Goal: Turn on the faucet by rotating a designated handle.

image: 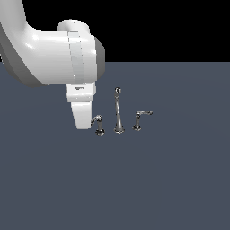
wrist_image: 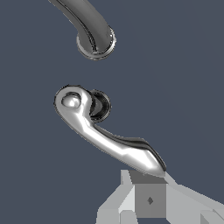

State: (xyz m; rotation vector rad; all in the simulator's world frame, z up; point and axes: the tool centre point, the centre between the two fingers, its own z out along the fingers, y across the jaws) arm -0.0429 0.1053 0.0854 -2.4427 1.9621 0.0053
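Observation:
The faucet is a small chrome three-piece set. Its tall ball-topped spout [image: 118, 112] stands in the middle, and the base of the spout [wrist_image: 95, 38] also shows in the wrist view. The handle [image: 98, 124] is on the exterior view's left of the spout, a short post on a dark flared base with a curved lever [wrist_image: 114, 144]. My gripper [image: 84, 122] hangs right beside it on the exterior view's left. In the wrist view the gripper [wrist_image: 146, 181] sits at the lever's tip, touching or nearly touching it. The fingers look closed together and hold nothing.
The twin handle [image: 140, 119] with a pale-tipped lever stands on the exterior view's right of the spout. Everything stands on a flat dark grey floor [image: 170, 179]. My large white arm [image: 54, 54] fills the upper part of the exterior view's left.

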